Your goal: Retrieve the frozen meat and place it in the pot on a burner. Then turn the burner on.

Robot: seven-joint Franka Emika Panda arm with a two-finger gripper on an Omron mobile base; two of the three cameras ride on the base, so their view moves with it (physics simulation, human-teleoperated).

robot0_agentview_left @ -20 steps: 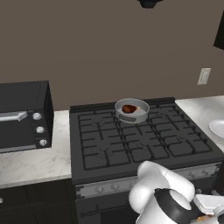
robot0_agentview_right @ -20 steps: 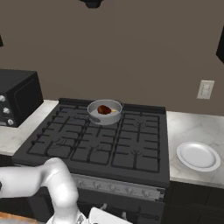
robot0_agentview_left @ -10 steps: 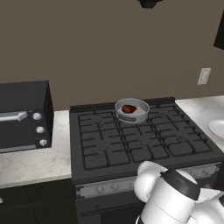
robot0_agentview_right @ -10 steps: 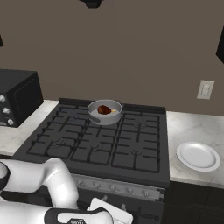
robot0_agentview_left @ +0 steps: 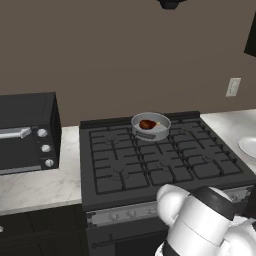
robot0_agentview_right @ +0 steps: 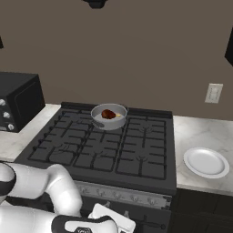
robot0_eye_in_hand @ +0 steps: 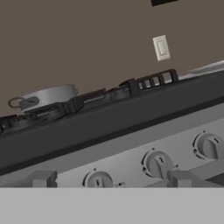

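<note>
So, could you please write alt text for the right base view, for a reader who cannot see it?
A small frozen meat lies in a grey pot on a rear burner of a black stove. A white plate sits on the counter to its right.

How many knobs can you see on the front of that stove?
3 in the hand view: one knob low at left, one in the middle, one at right. More may be hidden beyond the picture's edges.
</note>
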